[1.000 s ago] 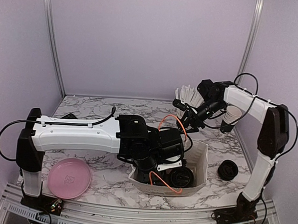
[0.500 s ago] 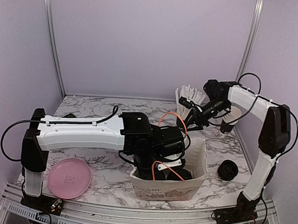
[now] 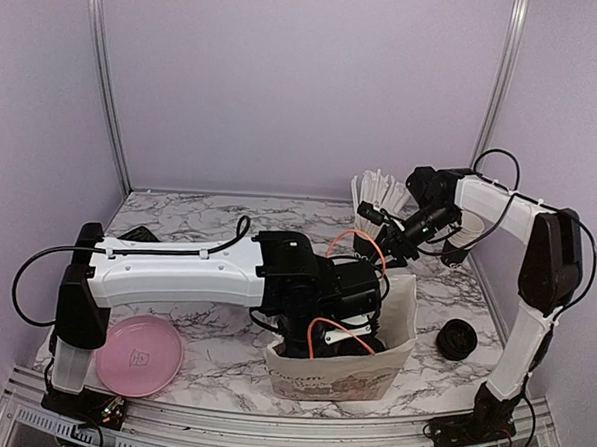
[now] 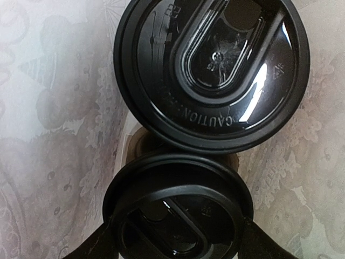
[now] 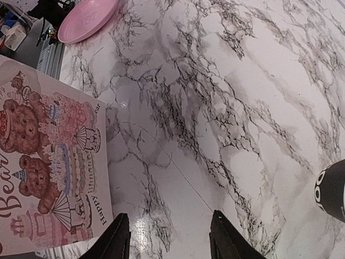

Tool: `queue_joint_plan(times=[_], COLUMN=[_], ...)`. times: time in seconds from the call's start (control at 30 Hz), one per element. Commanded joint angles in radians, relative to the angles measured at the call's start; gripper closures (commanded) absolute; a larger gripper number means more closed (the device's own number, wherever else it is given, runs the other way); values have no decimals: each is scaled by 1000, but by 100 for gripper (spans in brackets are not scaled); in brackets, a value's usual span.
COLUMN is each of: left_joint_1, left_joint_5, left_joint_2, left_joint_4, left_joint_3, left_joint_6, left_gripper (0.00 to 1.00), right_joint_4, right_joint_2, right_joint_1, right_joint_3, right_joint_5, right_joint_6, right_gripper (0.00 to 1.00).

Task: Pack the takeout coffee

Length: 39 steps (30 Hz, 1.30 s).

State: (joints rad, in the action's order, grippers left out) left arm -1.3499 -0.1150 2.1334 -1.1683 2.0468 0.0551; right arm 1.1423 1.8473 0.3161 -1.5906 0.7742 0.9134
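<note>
**Left pincer down in the bag, coffee in its grip**

We note the paper bag (image 3: pixel 335 381), white with a teddy-bear print. It stands upright on the marble table (image 3: pixel 188 228), toward the front edge. The left arm reaches over the bag's rim and down inside, so the top camera hides the left pincer (image 4: pixel 177 224). Only the wrist camera shows it.

There, two dark fingers (image 4: pixel 89 248) sit one on each side of the takeout coffee (image 4: pixel 178 189) and press in just under its round black lid. We read that as the pincer pinching the cup. We look straight down on the lid. Just beyond it inside the bag sits a second lidded cup (image 4: pixel 213 70), its lid embossed CAUTION. The bag's pale printed wall shows around both.

The right pincer (image 5: pixel 168 226) is spread with nothing between its fingers. It hovers over bare marble just behind the bag's far right corner, and the printed wall fills the left of its wrist view. A black cup (image 5: pixel 331 189) with white lettering is cut off at the right edge of that view, and we cannot tell which cup it is.

Also logged:
- The cup of white straws (image 3: pixel 377 203) is at the back, near the right pincer.
- A nested cup stack (image 3: pixel 465 232) is by the right wall.
- A loose black lid (image 3: pixel 457 340) lies right of the bag.
- A pink plate (image 3: pixel 138 353) lies front left, well apart from the bag.
</note>
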Motion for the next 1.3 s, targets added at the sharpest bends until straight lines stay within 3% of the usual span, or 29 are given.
queue_joint_plan(times=[0.0,0.17,0.2,1.27], left_joint_1=[1,-2,-2,126], left_joint_5=[-49,-36,-27,-181], left_joint_2=[4,-77,-87,-160], left_joint_4=[-27,-11,-8,72], left_joint_3=[-28,-13,-11,131], left_joint_6=[-6,6,9,116], left_gripper=[31,3,1,1], right_joint_4=[4,15,16,3], right_joint_2=[-47,-45,-43,-36], right_joint_1=[-2,-2,-2,-87], right_joint_3=[-1,-6,-6,-125], right_joint_5=[17,19,18,20], right_joint_6=[1,2,2,-92], right_gripper=[51,51,51,50])
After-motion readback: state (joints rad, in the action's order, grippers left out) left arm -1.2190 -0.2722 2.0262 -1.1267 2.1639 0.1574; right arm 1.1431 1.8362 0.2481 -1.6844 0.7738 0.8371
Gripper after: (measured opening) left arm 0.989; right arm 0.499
